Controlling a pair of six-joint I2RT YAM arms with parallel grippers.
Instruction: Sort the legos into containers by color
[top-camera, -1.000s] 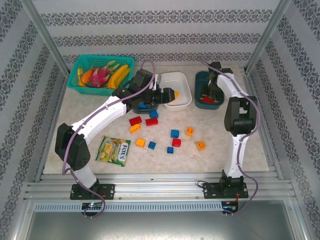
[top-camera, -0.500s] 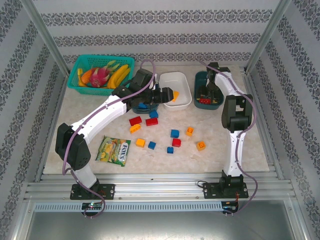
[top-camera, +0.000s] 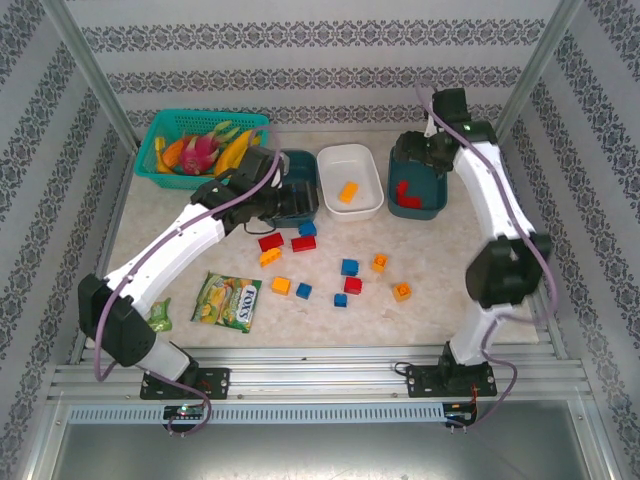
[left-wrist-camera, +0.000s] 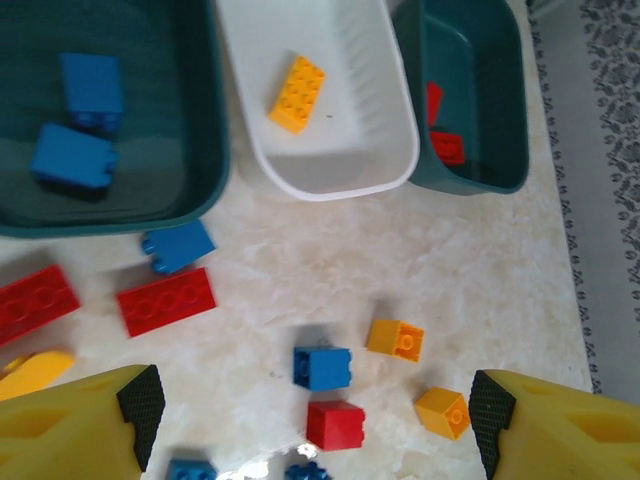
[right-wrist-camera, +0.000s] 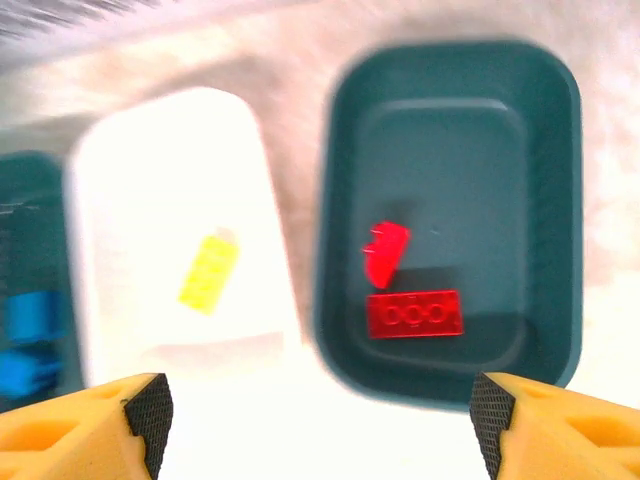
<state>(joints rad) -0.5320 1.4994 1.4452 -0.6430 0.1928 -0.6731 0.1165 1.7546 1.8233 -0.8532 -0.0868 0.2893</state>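
Three containers stand in a row at the back: a teal tub (top-camera: 300, 168) with two blue legos (left-wrist-camera: 90, 90), a white tub (top-camera: 365, 205) holding one orange-yellow lego (top-camera: 348, 192), and a teal tub (top-camera: 432, 207) with two red legos (right-wrist-camera: 412, 313). Several red, blue and orange legos lie loose on the table, among them a red one (top-camera: 303, 243) and a blue one (top-camera: 349, 267). My left gripper (top-camera: 298, 203) hovers open at the left tub's front edge, nothing in it. My right gripper (top-camera: 418, 160) hangs open and empty above the right tub.
A green lattice basket (top-camera: 160, 172) with toy fruit fills the back left corner. A candy packet (top-camera: 228, 300) lies at the front left, near the left arm. Metal frame posts stand at the back corners.
The left gripper let the orange-yellow lego fall into the white tub and pulled back to the left. The right gripper opened and rose out of the right teal tub.
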